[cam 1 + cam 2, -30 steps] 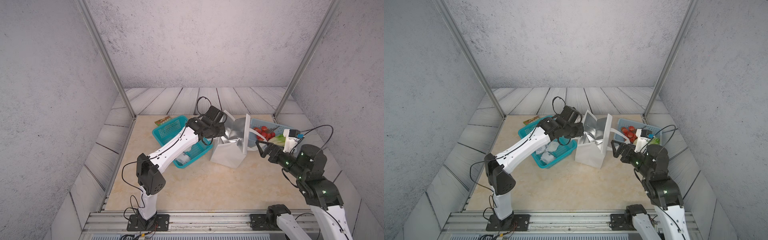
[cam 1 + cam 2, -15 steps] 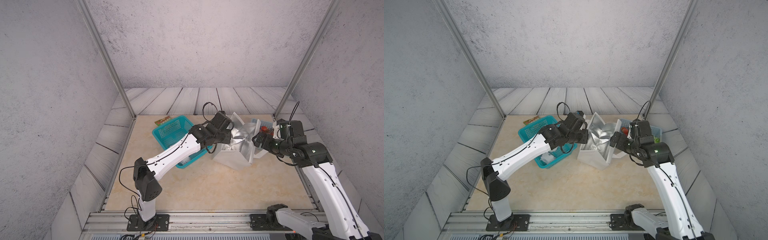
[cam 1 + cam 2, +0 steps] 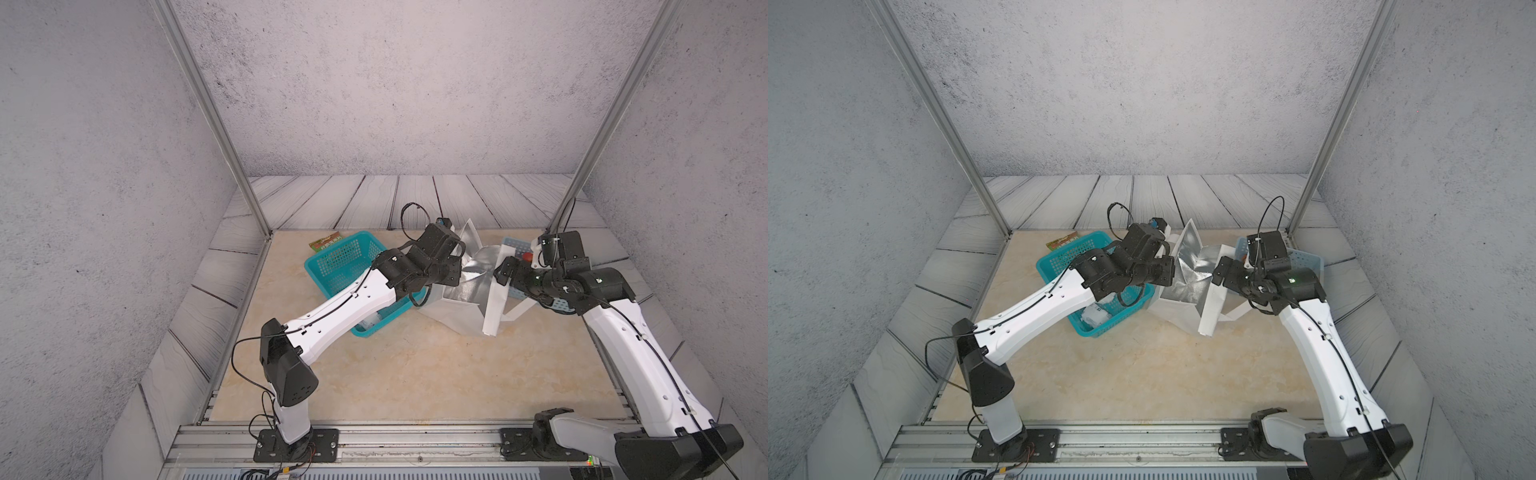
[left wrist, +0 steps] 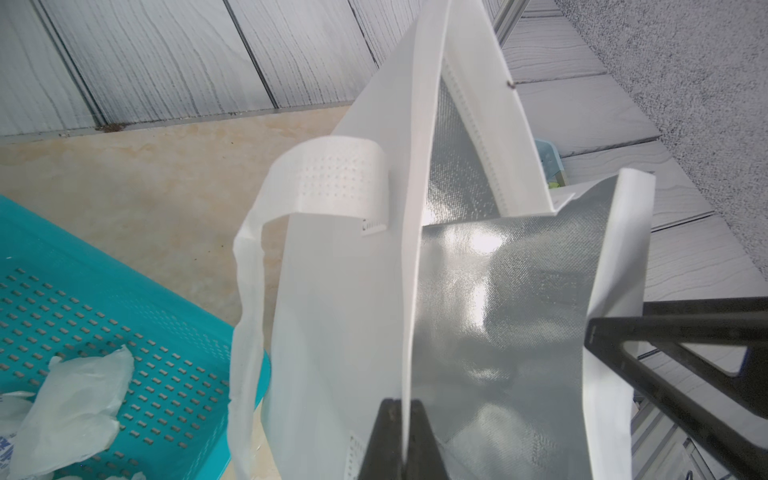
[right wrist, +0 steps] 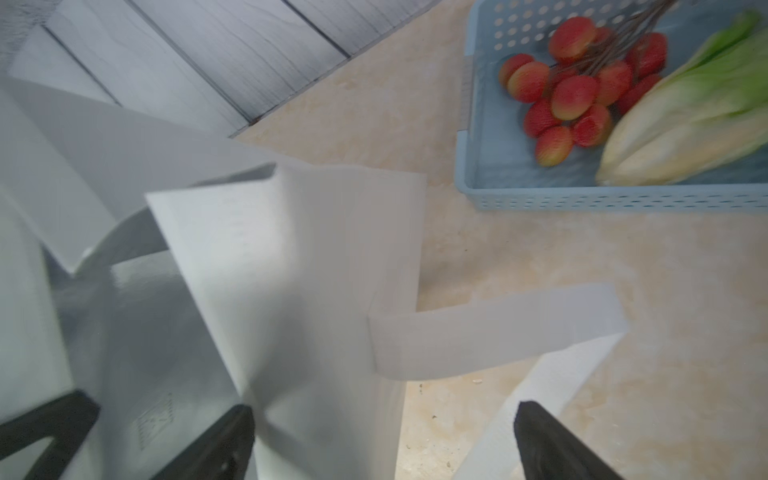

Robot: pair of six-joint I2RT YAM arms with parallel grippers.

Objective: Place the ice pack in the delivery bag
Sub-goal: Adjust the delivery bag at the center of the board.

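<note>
Left wrist view, delivery bag [image 4: 340,311] wall pinched tight in left pincer [image 4: 402,415]

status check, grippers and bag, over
Left gripper shut on delivery bag rim. Right gripper open, straddling opposite wall. Ice pack in teal basket, left arm overhead.

Teal mesh basket [image 3: 338,262], perforated plastic, on the left half of the tabletop [image 3: 415,374], beige marbled finish; small printed packet [image 3: 326,241], green and brown, lying flat just beside the teal basket's far corner, lettering too small to read; light-blue basket [image 5: 582,201], perforated walls, near the far right corner; inside it a cluster of red fruits [image 5: 573,97] on brown stems, touching a pale leafy green [image 5: 685,116] with yellow-white base; grey plank surround [image 3: 374,199]; speckled grey walls [image 3: 374,83]; two aluminium posts [image 3: 211,116]; metal rail [image 3: 415,436] along the near edge.
</note>
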